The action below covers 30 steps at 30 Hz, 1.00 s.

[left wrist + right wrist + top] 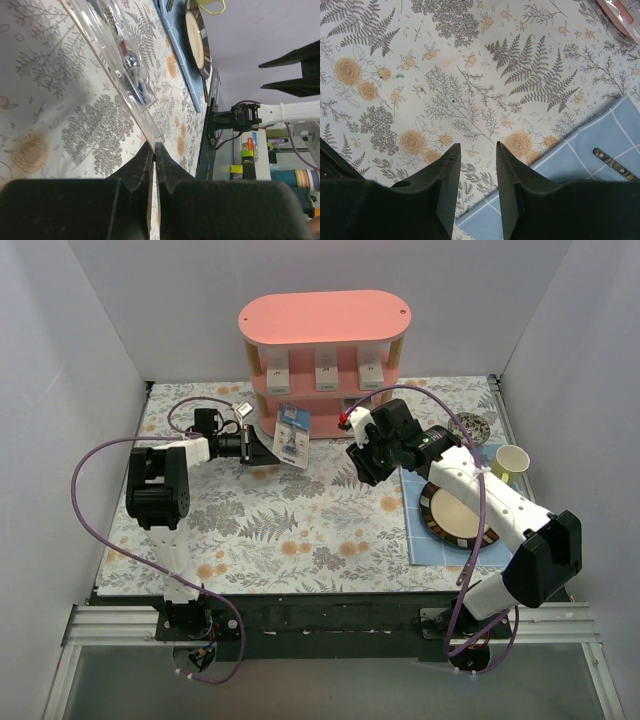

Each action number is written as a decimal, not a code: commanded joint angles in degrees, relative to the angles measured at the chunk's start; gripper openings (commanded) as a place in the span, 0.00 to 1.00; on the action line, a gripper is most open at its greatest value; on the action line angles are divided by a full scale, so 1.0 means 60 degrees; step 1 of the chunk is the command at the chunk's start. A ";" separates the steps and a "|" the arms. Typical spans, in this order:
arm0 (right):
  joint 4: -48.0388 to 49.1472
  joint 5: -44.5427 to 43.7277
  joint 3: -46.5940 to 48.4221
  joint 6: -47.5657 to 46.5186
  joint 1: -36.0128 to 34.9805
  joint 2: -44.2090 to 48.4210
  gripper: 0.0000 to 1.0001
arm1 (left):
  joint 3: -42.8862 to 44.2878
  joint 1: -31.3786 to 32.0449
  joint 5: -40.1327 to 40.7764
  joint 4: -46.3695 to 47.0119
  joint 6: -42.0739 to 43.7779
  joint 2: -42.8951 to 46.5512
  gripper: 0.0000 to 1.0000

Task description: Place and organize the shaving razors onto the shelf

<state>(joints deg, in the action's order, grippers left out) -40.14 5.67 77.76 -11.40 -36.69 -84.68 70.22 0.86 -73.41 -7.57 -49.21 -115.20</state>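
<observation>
Top external view, read with the two wrist views: my left pincer point(270, 446) is clamped tight on one edge of a clear blister pack point(293, 432), which carries a blue card and a dark razor. I hold the pack up on edge just in front of the lower tiers of the pink shelf point(325, 315). I cannot tell whether the pack touches the floral tablecloth point(300, 520). In the left wrist view the transparent shell runs away from my closed fingertips, slanting above the cloth. Three white razor boxes point(326, 367) stand upright, side by side and apart, on the middle tier of the shelf. My right pincer point(363, 470) hangs over the tablecloth to the right of the pack, jaws apart with nothing between them, near the edge of a blue placemat point(415, 545). On that placemat rest a plate point(432, 520) with a dark rim, a yellow cup point(510, 462) at the far corner, and a dark patterned utensil handle point(612, 164).
</observation>
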 commanded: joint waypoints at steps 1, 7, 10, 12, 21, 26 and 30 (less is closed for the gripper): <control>0.0274 0.0051 -0.0040 -0.0122 0.0094 0.0037 0.42 | 0.1040 -0.0027 -0.0262 -0.0188 -0.0117 -0.0589 0.00; 0.0318 0.0036 -0.0010 -0.0107 0.0152 -0.0095 0.42 | 0.2242 -0.0056 0.0090 0.0177 -0.1434 -0.1628 0.00; 0.0303 0.0051 -0.0039 -0.0122 0.0211 -0.0109 0.42 | 0.2506 -0.0129 0.0485 0.0807 -0.2577 -0.1937 0.00; 0.0318 0.0051 -0.0039 -0.0107 0.0226 -0.0124 0.42 | 0.2536 -0.0129 0.0925 0.1201 -0.3264 -0.2128 0.00; 0.0318 0.0182 0.0151 -0.0034 0.0314 -0.0431 0.42 | 0.3077 -0.0481 0.2171 0.0838 -0.3810 -0.2538 0.01; 0.0333 0.0197 0.0239 -0.0005 0.0357 -0.0563 0.42 | 0.3282 -0.0466 0.2127 0.0984 -0.4175 -0.2729 0.02; 0.0303 0.0212 0.0297 -0.0005 0.0372 -0.0622 0.42 | 0.3269 -0.0481 0.2142 0.1203 -0.4482 -0.2861 0.03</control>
<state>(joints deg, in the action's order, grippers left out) -40.01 6.20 77.76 -11.38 -34.83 -88.44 88.33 -1.80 -61.30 -1.91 -73.60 -131.63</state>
